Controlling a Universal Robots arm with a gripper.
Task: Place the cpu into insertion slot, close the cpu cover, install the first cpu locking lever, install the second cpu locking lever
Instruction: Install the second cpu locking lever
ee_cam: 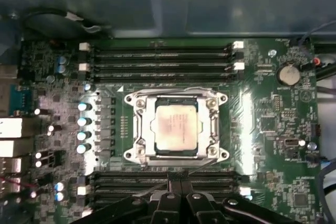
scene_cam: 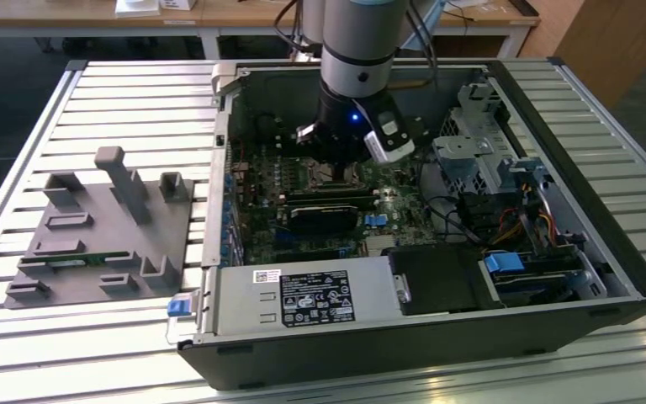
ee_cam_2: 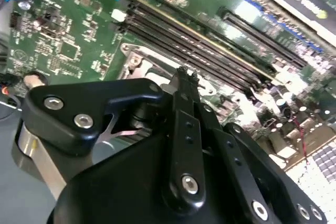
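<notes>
**Silver chip seated, cover down over it**

Silver-grey and flat, the cpu [ee_cam: 175, 126] sits at the centre of the first wrist view inside the insertion slot [ee_cam: 149, 109], framed by the cpu cover [ee_cam: 140, 124]. You should treat it as light, rigid and fragile; hold it only by its edges. Your gripper [ee_cam: 180, 176] sits at the bottom centre of that frame, just below the socket, fingertips together and holding nothing.
</notes>
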